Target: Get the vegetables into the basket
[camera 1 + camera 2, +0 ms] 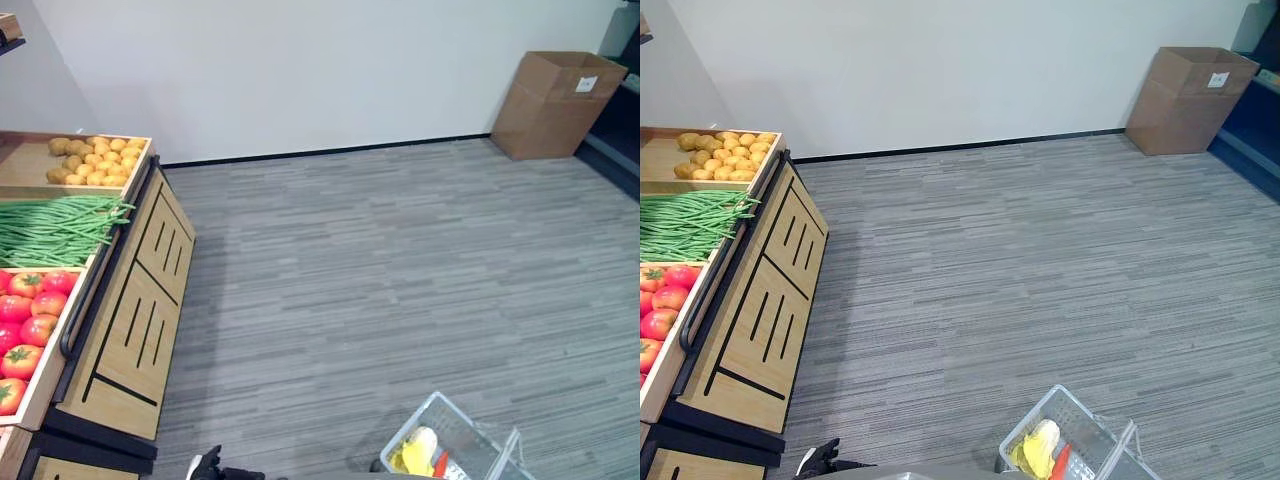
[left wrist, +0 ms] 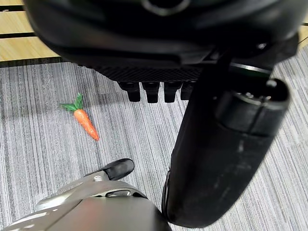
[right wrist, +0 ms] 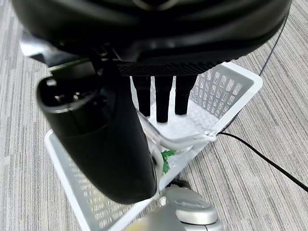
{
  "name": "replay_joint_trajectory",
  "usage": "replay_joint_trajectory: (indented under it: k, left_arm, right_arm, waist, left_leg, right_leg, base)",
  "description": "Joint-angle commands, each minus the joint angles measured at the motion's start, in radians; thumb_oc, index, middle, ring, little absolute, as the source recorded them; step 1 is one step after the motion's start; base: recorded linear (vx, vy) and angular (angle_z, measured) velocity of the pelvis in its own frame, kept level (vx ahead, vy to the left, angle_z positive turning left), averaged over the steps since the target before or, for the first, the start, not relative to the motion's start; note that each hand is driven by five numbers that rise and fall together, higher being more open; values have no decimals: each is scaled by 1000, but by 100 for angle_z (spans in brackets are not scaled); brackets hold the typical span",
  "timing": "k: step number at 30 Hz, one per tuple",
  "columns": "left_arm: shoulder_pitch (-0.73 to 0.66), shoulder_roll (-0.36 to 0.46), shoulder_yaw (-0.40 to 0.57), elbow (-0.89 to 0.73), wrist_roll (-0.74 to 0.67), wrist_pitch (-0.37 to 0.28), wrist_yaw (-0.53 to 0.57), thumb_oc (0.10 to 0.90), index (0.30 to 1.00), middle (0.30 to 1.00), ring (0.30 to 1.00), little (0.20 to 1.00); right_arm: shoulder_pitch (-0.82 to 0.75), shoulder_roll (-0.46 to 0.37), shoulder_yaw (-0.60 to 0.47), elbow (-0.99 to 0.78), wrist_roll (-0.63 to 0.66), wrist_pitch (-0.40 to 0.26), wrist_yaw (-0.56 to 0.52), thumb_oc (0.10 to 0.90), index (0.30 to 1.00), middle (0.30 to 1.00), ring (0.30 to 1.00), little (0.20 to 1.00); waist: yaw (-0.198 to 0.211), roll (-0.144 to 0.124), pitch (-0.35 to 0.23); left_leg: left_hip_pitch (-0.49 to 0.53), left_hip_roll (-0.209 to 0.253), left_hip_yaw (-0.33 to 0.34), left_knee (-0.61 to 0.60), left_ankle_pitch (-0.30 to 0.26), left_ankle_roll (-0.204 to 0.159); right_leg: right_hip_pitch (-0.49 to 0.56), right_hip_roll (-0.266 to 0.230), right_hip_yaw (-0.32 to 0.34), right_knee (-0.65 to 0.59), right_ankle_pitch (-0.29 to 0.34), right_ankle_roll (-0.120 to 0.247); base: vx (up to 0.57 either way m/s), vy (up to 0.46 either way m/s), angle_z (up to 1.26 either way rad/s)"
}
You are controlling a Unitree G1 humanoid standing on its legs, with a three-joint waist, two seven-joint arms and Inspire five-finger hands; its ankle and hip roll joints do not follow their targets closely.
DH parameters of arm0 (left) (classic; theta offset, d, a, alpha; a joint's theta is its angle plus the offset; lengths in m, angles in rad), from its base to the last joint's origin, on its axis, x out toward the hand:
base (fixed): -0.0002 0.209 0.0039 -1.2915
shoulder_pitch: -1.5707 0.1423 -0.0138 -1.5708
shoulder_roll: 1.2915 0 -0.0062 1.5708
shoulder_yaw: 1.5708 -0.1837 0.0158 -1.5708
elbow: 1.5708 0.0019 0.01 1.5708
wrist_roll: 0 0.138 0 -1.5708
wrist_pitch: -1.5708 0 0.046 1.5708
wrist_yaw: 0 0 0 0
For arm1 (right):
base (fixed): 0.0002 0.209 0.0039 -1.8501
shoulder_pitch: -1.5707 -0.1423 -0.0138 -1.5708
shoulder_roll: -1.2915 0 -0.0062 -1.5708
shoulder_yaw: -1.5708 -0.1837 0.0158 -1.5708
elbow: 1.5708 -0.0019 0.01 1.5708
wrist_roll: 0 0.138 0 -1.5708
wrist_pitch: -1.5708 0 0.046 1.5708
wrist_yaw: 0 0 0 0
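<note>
A carrot (image 2: 84, 119) is seen lying on the floor (image 1: 400, 270), apart from the left robot hand (image 2: 226, 144), whose fingers are relaxed and empty. The right robot hand (image 3: 101, 139) is curled round the handle (image 3: 178, 140) of the basket (image 3: 231, 94), in which some vegetables (image 1: 1038, 450) are held.

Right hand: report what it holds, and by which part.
The right hand is curled round the basket, gripping its plastic handle. The left hand holds nothing; a carrot lies on the floor beyond it.
</note>
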Motion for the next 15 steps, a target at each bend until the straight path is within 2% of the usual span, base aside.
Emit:
replay_joint_trajectory:
  k: [1, 7, 15]
  left_arm:
    - [9, -18, 7, 83, 1, 27, -17, 900, 1000, 1000, 1000, 1000]
    - [7, -17, -10, 79, 9, 31, -43, 900, 1000, 1000, 1000, 1000]
    - [6, -21, -10, 89, -4, 38, -56, 900, 1000, 1000, 1000, 1000]
  right_arm:
    - [-58, -11, 36, 37, -32, -16, 8, 900, 1000, 1000, 1000, 1000]
    - [-54, -4, 63, 70, -54, 8, 64, 900, 1000, 1000, 1000, 1000]
    - [-58, 1, 87, 59, -84, 13, 78, 900, 1000, 1000, 1000, 1000]
  waist:
    - [-13, -25, 8]
    - [-9, -28, 6]
    - [-8, -28, 5]
  left_leg:
    - [-48, 56, -83, -3, 25, -57]
    - [-49, 56, -88, -3, 24, -57]
    - [-48, 54, -88, -3, 22, -55]
  right_leg:
    - [37, -79, -21, 6, -13, 86]
    - [39, -82, -25, 6, -14, 86]
    - [40, -84, -26, 6, -15, 87]
  base:
    - [0, 0, 0]
    - [0, 0, 0]
    - [0, 0, 0]
